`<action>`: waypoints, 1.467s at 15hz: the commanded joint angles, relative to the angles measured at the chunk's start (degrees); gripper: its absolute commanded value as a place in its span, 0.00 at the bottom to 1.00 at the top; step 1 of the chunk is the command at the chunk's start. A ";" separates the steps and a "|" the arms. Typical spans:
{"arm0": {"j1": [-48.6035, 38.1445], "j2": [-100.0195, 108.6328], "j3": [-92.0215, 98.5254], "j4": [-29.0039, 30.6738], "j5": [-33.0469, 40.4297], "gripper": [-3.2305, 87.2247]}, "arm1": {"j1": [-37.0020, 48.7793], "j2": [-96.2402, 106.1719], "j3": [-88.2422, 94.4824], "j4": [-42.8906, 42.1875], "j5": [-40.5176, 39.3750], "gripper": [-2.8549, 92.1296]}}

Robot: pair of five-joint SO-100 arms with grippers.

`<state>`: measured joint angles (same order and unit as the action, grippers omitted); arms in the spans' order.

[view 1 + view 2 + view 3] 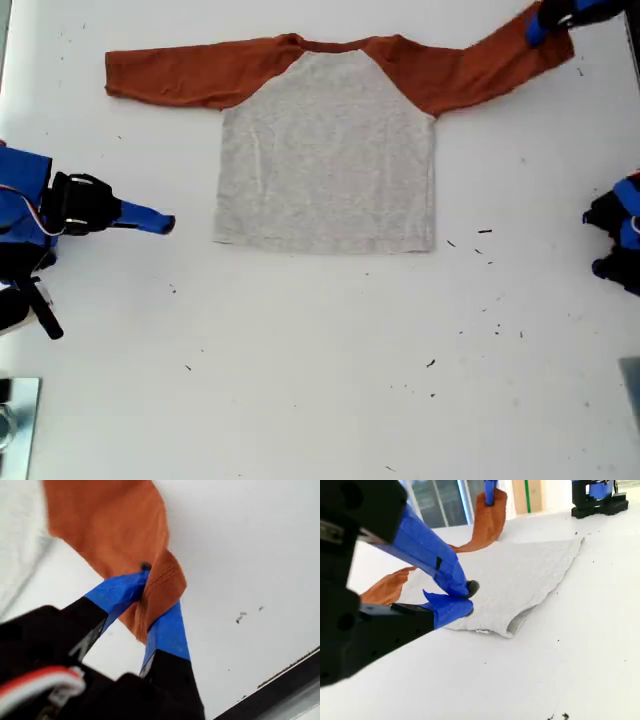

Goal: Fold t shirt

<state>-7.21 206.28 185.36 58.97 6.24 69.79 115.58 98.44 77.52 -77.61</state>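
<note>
Cuff of the t shirt (115, 535) is held pinched in my first gripper's pincer (150, 605); its sleeve runs lengthwise away toward the grey body, where my second gripper's pincer (462, 597) waits, nearly closed, empty.

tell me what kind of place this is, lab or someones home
Probably a lab or workshop bench, not a home. A bare white table holds only the t shirt, with two blue-taped arms at its edges: my first end effector pinching a sleeve cuff, my second end effector nearby. Large windows show behind.
</note>
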 commanded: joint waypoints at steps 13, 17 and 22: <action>-0.79 0.26 0.44 0.00 0.70 0.03 | -47.46 -2.64 -22.85 -7.47 28.39 0.29; -1.32 0.26 0.44 0.00 1.93 0.03 | -35.51 41.75 32.87 -7.38 34.37 0.08; -2.46 -0.18 0.35 -1.85 -2.37 0.03 | -39.99 83.58 70.75 -1.49 43.86 0.07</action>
<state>-9.05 206.19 185.36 58.80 6.77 30.94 193.10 165.15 75.59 -35.77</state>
